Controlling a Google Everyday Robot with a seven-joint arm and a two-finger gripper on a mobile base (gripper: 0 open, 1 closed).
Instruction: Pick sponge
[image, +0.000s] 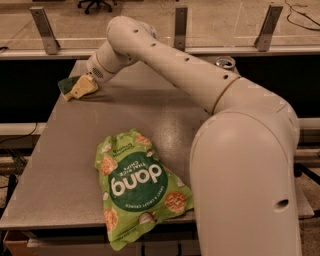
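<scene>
— One small wavy-sided sponge (75, 88), dark green top over pale yellow foam, sits tilted near the grey desk's (60, 170) far left corner, at the gripper (89, 80). Whether it is held, nobody can tell.
— The robot should lift straight up, slowly. Any writing?
— A big "dang", upside down, on the green crinkled chip bag (137, 187) at the near edge.

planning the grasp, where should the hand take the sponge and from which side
Probably grip the sponge across its narrow sides, coming down from above on the arm's side, where the hand is at it. It lies low by the table's far left edge, away from the chip bag.
</scene>
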